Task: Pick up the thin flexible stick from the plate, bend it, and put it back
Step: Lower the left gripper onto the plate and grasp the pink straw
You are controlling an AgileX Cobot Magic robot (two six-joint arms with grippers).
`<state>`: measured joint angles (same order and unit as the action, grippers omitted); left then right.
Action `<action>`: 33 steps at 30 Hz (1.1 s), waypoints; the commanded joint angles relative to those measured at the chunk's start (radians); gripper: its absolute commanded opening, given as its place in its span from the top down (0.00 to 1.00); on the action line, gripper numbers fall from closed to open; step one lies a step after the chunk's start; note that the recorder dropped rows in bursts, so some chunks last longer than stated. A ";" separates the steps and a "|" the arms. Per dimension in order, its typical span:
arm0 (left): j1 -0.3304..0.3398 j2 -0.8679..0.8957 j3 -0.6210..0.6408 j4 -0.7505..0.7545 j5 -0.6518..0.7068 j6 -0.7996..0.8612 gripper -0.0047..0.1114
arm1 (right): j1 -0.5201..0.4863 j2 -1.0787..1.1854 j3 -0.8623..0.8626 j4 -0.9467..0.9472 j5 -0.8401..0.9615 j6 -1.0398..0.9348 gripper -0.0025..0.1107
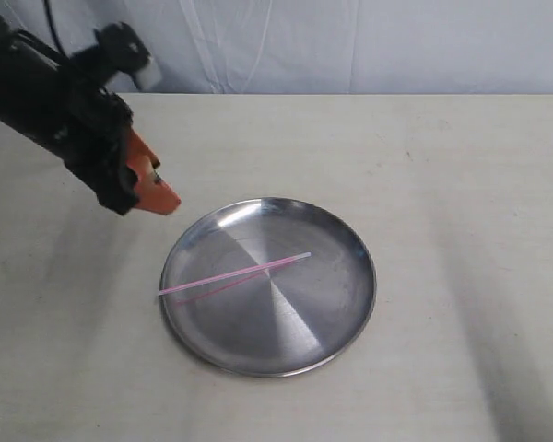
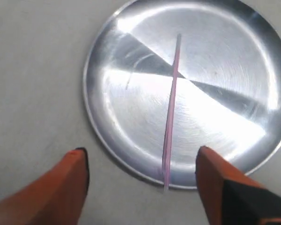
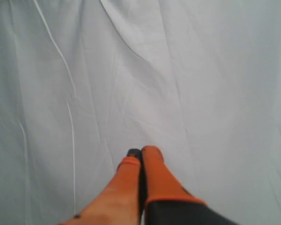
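1. Left pincer (image 1: 157,191): orange fingers (image 2: 77,173) on a black arm, upper left of the exterior view, up-left of the plate and not touching it. Fingers spread wide, gripping nothing.
2. Right pincer (image 3: 140,153): orange fingers pressed together with nothing between them, pointing at the white cloth (image 3: 201,70).
3. Thin flexible stick (image 1: 235,274): pink, straight, lying on the plate. It runs from the left rim towards the right of centre, and its left end just passes the rim.
4. Plate (image 1: 295,318): round brushed steel with a low rim, lower centre of the exterior view.
5. Table (image 1: 461,166): beige, carries the plate.
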<state>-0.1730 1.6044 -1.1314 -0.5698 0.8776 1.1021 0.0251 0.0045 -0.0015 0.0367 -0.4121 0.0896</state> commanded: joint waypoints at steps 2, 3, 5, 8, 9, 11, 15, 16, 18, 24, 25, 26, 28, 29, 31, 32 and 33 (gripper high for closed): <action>-0.118 0.123 -0.010 0.089 -0.101 0.032 0.42 | -0.005 -0.004 0.002 0.002 -0.005 0.002 0.99; -0.131 0.144 -0.014 0.099 -0.095 0.026 0.42 | -0.005 -0.004 0.002 0.002 -0.005 0.002 0.99; -0.149 0.172 -0.027 0.121 -0.077 0.005 0.42 | -0.005 -0.004 0.002 0.002 -0.005 0.002 0.99; -0.169 0.202 -0.054 0.146 -0.032 -0.008 0.42 | -0.005 -0.004 0.002 0.002 -0.005 0.002 0.99; -0.173 0.211 -0.061 0.144 -0.027 -0.008 0.42 | -0.005 -0.004 0.002 0.002 -0.005 0.002 0.99; -0.183 0.228 -0.070 0.144 -0.027 -0.008 0.42 | -0.005 -0.004 0.002 0.002 -0.005 0.002 0.99; -0.188 0.258 -0.073 0.191 -0.035 -0.047 0.42 | -0.005 -0.004 0.002 0.002 -0.005 0.002 0.99; -0.188 0.265 -0.073 0.193 -0.035 -0.050 0.42 | -0.005 -0.004 0.002 0.002 -0.005 0.004 0.99; -0.188 0.281 -0.073 0.199 -0.036 -0.050 0.42 | -0.005 -0.004 0.002 0.002 -0.005 0.004 0.99; -0.188 0.333 -0.073 0.203 -0.036 -0.050 0.42 | -0.005 -0.004 0.002 0.002 -0.008 0.016 0.99; -0.188 0.339 -0.073 0.206 -0.036 -0.050 0.42 | -0.005 -0.004 0.002 0.002 -0.008 0.016 0.99; -0.188 0.345 -0.073 0.206 -0.041 -0.050 0.42 | -0.005 -0.004 0.002 0.002 -0.008 0.016 0.99; -0.188 0.360 -0.073 0.206 -0.044 -0.050 0.42 | -0.005 -0.004 0.002 0.002 -0.008 0.018 0.99; -0.188 0.368 -0.073 0.206 -0.045 -0.050 0.42 | -0.005 -0.004 0.002 0.002 -0.008 0.018 0.99; -0.188 0.392 -0.073 0.206 -0.048 -0.050 0.42 | -0.005 -0.004 0.002 0.002 -0.008 0.018 0.99; -0.188 0.399 -0.073 0.206 -0.048 -0.050 0.42 | -0.005 -0.004 0.002 0.002 -0.008 0.018 0.99; -0.188 0.409 -0.073 0.206 -0.048 -0.050 0.42 | -0.005 -0.004 0.002 0.002 -0.008 0.018 0.99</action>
<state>-0.3541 1.9897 -1.1996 -0.3643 0.8307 1.0568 0.0251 0.0045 -0.0015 0.0367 -0.4121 0.1061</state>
